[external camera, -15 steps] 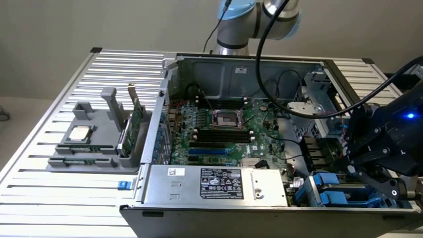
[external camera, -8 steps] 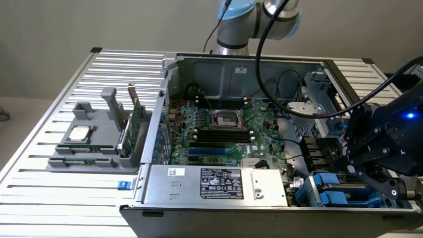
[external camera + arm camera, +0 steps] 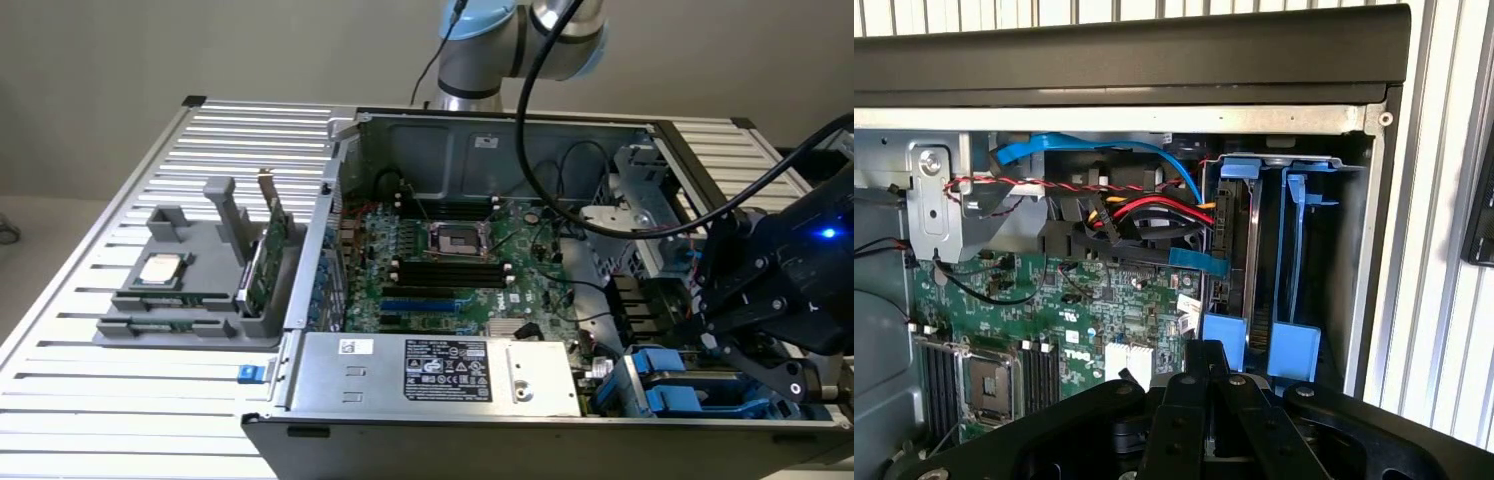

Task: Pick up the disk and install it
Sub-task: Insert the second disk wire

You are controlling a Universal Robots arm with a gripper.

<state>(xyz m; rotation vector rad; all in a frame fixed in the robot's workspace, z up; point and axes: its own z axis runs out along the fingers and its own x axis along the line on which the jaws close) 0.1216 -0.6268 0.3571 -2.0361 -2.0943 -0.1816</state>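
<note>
My jaws (image 3: 1204, 385) are shut and empty above the open computer case (image 3: 467, 135). The disk (image 3: 1257, 255) stands on edge in its blue carrier within the drive bay (image 3: 1294, 170), long axis running toward the case's front wall.

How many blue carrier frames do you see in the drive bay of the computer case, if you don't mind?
2: one blue carrier frame standing in the drive bay nearer the motherboard, the other blue carrier frame beside it, nearer the case wall. More may be hidden.
</note>
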